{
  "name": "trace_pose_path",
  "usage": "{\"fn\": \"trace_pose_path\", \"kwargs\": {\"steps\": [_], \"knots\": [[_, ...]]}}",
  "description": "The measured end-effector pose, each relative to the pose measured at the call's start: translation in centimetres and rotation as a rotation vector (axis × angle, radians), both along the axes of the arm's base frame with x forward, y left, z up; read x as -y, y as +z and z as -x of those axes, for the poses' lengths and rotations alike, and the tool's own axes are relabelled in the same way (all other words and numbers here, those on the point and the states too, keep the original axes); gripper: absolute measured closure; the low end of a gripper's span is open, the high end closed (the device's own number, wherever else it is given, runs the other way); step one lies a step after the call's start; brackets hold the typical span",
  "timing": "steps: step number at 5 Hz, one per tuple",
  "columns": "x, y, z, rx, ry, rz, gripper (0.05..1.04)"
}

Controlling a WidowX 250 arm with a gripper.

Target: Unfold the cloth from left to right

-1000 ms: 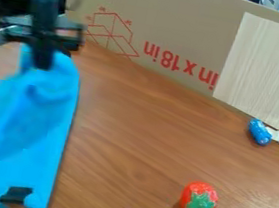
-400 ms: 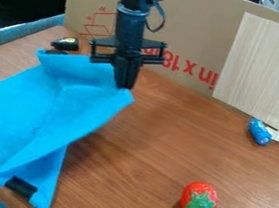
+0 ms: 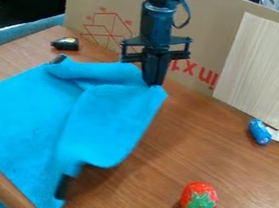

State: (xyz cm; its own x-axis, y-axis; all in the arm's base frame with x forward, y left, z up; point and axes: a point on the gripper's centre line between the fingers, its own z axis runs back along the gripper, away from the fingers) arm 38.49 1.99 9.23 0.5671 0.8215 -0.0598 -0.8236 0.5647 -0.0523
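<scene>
A soft, matte blue cloth (image 3: 27, 122) is spread over the wood-grained table (image 3: 184, 134) at the view's left, its right part lifted in a rounded fold. Its far right corner is clenched between the fingers of the black gripper (image 3: 152, 80). To the right, a glossy, rounded strawberry (image 3: 198, 200) is seen. The fingertips are partly hidden by fabric; the arm is cut off at the top edge.
</scene>
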Motion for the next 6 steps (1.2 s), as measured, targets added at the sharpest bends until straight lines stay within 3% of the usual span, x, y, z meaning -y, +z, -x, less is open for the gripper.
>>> {"fn": "trace_pose_path", "kwargs": {"steps": [2,3,4,5,6], "knots": [[3.1,-0.5,-1.6,-0.031,-0.001,0.037,1.032],[4.1,-0.6,-1.7,-0.031,-0.015,0.057,1.032],[4.7,-0.6,-2.2,-0.001,-0.031,0.08,1.019],[4.6,-1.1,-2.6,0.028,0.005,0.075,0.886],[4.6,-1.4,-2.3,0.015,0.009,0.094,0.639]]}}
